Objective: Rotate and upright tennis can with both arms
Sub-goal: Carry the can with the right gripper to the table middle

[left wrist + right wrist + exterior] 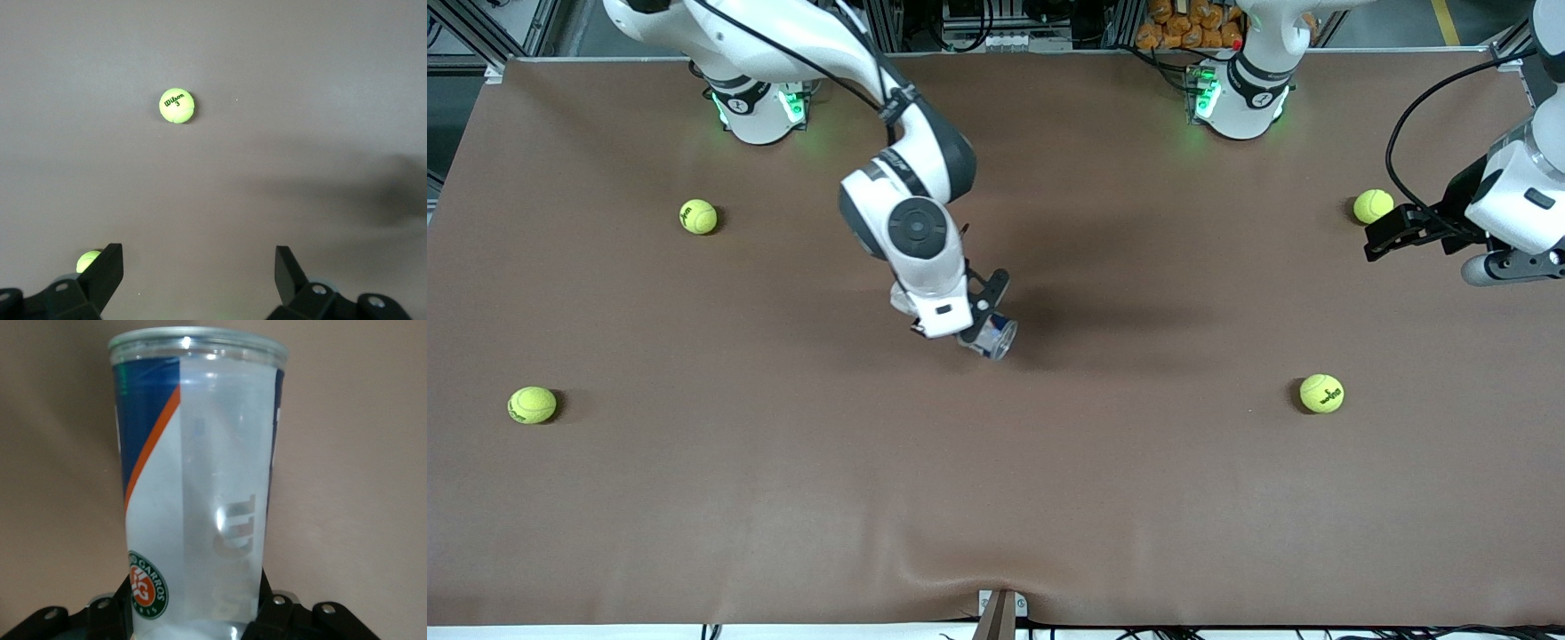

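The tennis can (994,337), clear plastic with a white, navy and orange label and a silvery rim, is at the middle of the table, tilted and mostly hidden under my right hand. My right gripper (985,313) is shut on it. In the right wrist view the can (200,480) fills the space between the black fingers (275,613), rim end at the top of the view. My left gripper (1380,238) is open and empty, above the table at the left arm's end. In the left wrist view its gripper (198,270) frames bare table.
Several yellow-green tennis balls lie on the brown table: one (698,216) and another (532,404) toward the right arm's end, one (1321,393) and another (1373,206) toward the left arm's end. The left wrist view shows two balls (177,105) (87,260).
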